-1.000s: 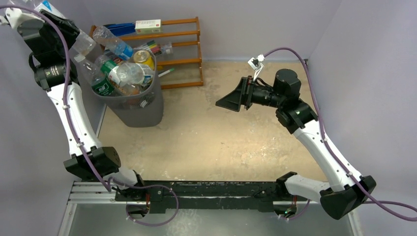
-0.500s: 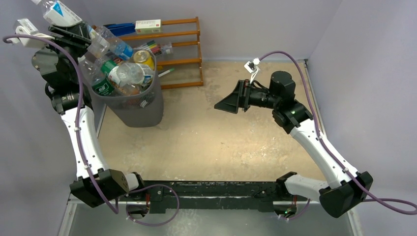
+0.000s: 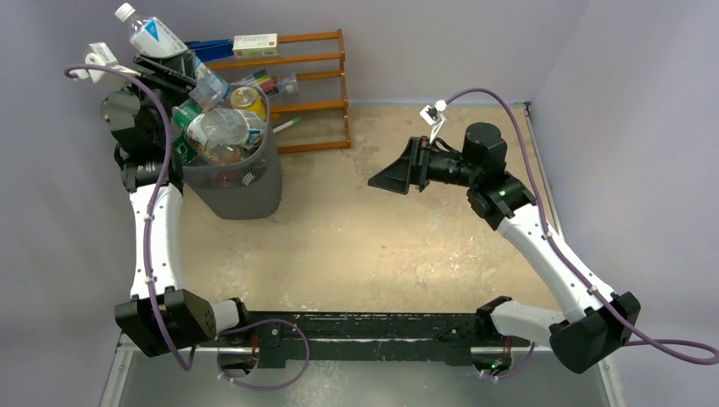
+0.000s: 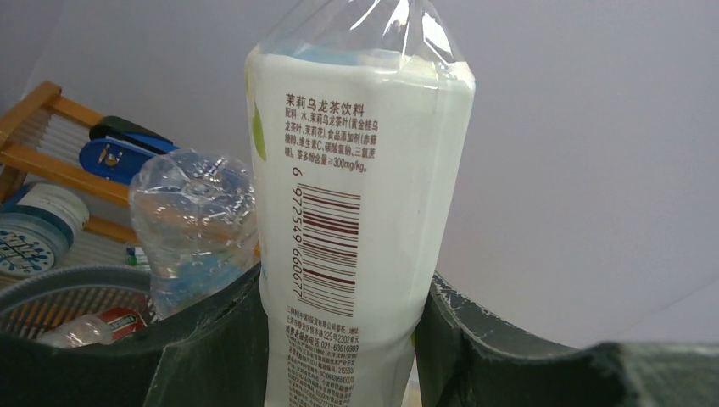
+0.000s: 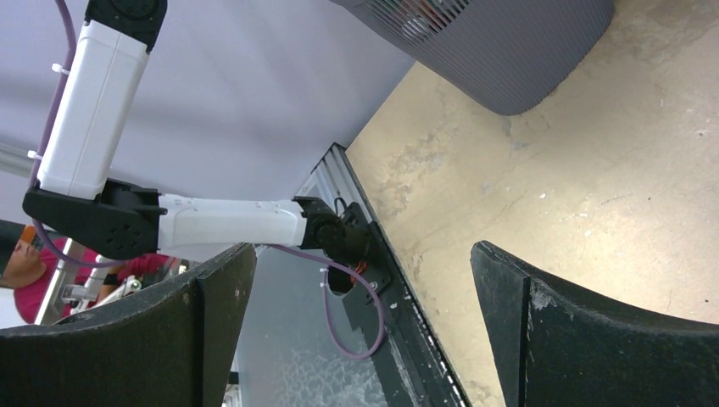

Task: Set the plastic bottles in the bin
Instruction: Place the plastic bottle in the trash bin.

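**Item 1: held bottle** (image 4: pixel 365 195). Clear plastic, white label with a barcode, white cap. The left fingers (image 4: pixel 212 356) are pinching it low on the labelled body, 1 finger on each side. In the top view it is tilting, cap up and away, just beyond the far-left rim of the bin (image 3: pixel 254 182).
Handling, as I am judging it: it is looking empty, so light. The thin walls are likely giving a little under the squeeze, and the label sleeve is probably slick. The straight labelled section is the place to hold. The tapering shoulder would be letting it slide.

**Item 2: bin.** Grey, standing on the table (image 3: pixel 365 246) and heaped past its rim with bottles (image 3: pixel 220 127). 1 crumpled clear bottle (image 4: pixel 191 229) is sticking up just beside the held one.
Handling: the heap is looking loose and springy, so a bottle let go here may be rolling off.

**Item 3: right fingers** (image 5: pixel 203 339). Spread wide, gripping nothing, hovering over the table well apart from the bin.

**Item 4: rack** (image 3: pixel 314 59). Wooden, standing behind the bin, carrying markers and boxes.
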Tool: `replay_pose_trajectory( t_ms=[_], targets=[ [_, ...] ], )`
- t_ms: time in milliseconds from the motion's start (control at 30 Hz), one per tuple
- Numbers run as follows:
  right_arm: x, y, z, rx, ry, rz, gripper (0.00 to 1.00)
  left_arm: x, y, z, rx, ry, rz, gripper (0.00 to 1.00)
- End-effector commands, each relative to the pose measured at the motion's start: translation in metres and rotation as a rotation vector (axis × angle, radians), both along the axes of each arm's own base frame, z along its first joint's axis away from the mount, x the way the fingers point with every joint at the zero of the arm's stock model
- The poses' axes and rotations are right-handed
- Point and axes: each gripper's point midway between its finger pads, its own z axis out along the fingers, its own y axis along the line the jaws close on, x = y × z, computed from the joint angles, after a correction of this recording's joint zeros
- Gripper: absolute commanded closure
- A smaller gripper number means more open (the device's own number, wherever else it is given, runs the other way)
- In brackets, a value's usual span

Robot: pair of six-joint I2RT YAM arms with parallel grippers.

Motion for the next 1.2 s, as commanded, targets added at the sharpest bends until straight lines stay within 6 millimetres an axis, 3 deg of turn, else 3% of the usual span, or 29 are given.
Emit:
replay_pose_trajectory(
  t_ms=[0, 200, 433, 600, 733, 1167],
  targets=[
    [-0.005, 0.001, 0.010, 0.030, -0.038, 0.028, 0.00, -0.004, -0.004, 0.013, 0.068, -0.033, 0.053, 0.61],
    [-0.004, 0.001, 0.007, 0.027, -0.032, 0.028, 0.00, -0.002, 0.007, -0.012, 0.057, 0.047, 0.117, 0.60],
    [-0.005, 0.000, 0.007, 0.029, -0.036, 0.027, 0.00, 0.008, 0.007, -0.025, 0.055, 0.068, 0.105, 0.58],
    [-0.006, 0.000, 0.007, 0.029, -0.036, 0.030, 0.00, 0.010, 0.008, -0.036, 0.054, 0.103, 0.111, 0.47],
    [-0.006, 0.000, 0.006, 0.028, -0.035, 0.030, 0.00, 0.008, 0.007, -0.038, 0.058, 0.111, 0.112, 0.37],
    [-0.003, 0.000, 0.006, 0.029, -0.041, 0.022, 0.00, 0.003, 0.007, -0.030, 0.064, 0.116, 0.117, 0.28]
  ],
)
